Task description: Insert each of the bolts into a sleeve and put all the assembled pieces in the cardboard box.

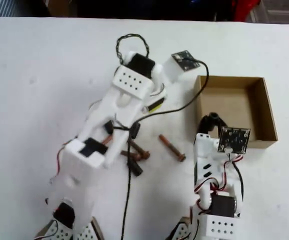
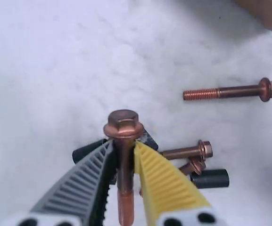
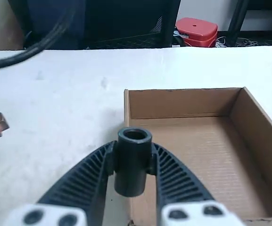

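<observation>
Bolt [image 2: 121, 126] is clamped in the left tool [image 2: 123, 145], its head just past the fingertips and its shank running back between them along the tool's length. The right tool [image 3: 133, 162] grips a black sleeve [image 3: 134, 140] upright, bore open upward, at the near wall of the cardboard box [image 3: 187, 102]. Mating them likely means swinging the shank end toward that bore, to the robot's right. A loose bolt [image 2: 230, 90] lies on the counter [image 2: 55, 70].

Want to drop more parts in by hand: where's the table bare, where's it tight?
Bare: the table left of the left arm, out to its far edge; also the cardboard box floor. Crowded: between the arms, where the loose bolts and sleeves, a lone bolt and a black cable lie.
</observation>
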